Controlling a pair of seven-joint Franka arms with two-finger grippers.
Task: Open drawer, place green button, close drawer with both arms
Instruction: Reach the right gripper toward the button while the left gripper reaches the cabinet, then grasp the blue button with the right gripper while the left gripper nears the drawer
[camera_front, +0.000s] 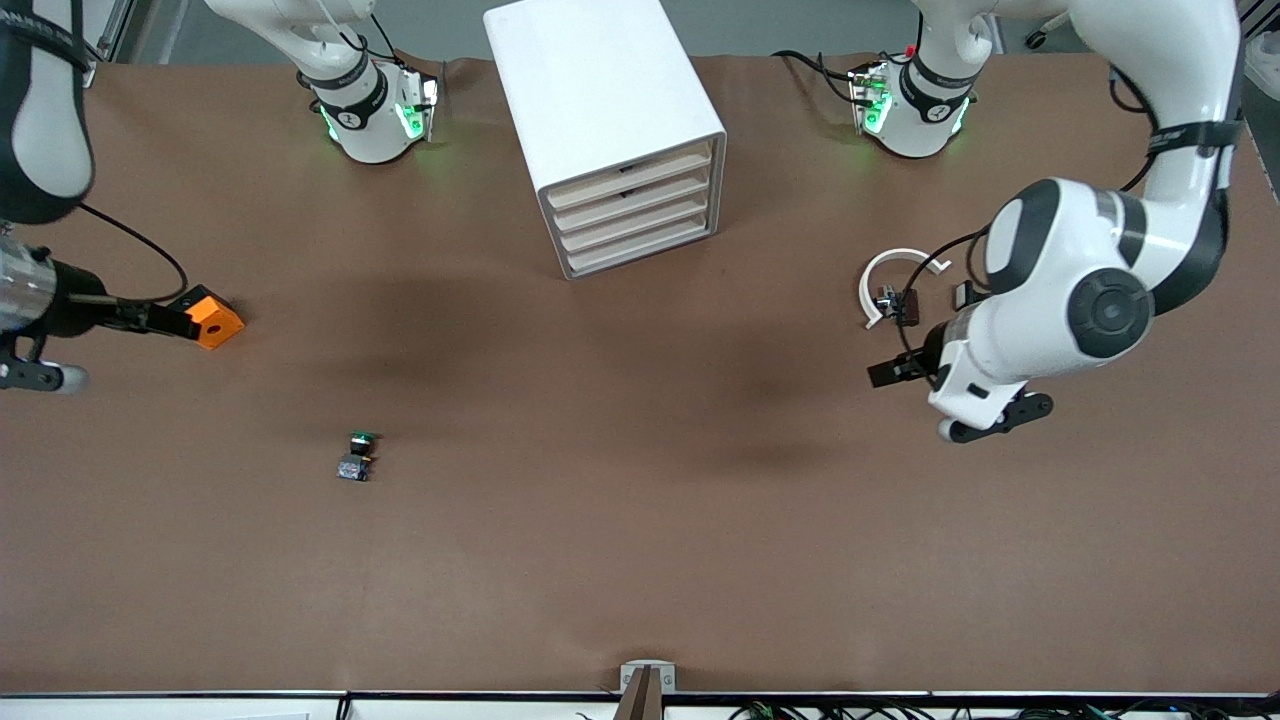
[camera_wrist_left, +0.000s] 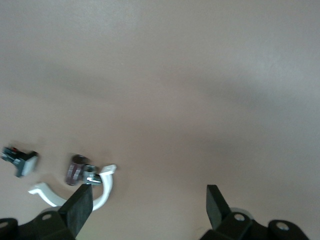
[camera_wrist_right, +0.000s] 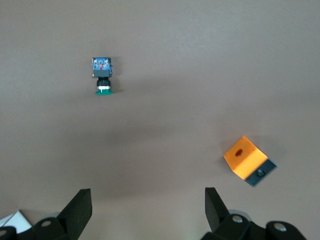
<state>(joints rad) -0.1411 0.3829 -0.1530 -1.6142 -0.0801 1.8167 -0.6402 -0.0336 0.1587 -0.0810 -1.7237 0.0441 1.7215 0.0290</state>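
The white cabinet (camera_front: 605, 110) stands at the middle of the table's robot edge with all its trays pushed in. The drawer (camera_front: 640, 251) is the lowest tray. The green-capped button (camera_front: 357, 455) (camera_wrist_right: 102, 74) lies on its side on the brown table, nearer to the front camera than the orange block. My right gripper (camera_front: 150, 318) (camera_wrist_right: 146, 196) hangs open and empty above the table beside the orange block. At the left arm's end my left gripper (camera_front: 923, 333) (camera_wrist_left: 147, 195) hangs open and empty over bare table next to the white arc.
An orange block with a hole (camera_front: 213, 318) (camera_wrist_right: 245, 157) sits at the right arm's end. A white arc (camera_front: 893, 280) (camera_wrist_left: 102, 192) with a black-brown part (camera_wrist_left: 76, 170) and another small part (camera_wrist_left: 20, 160) lies by the left gripper.
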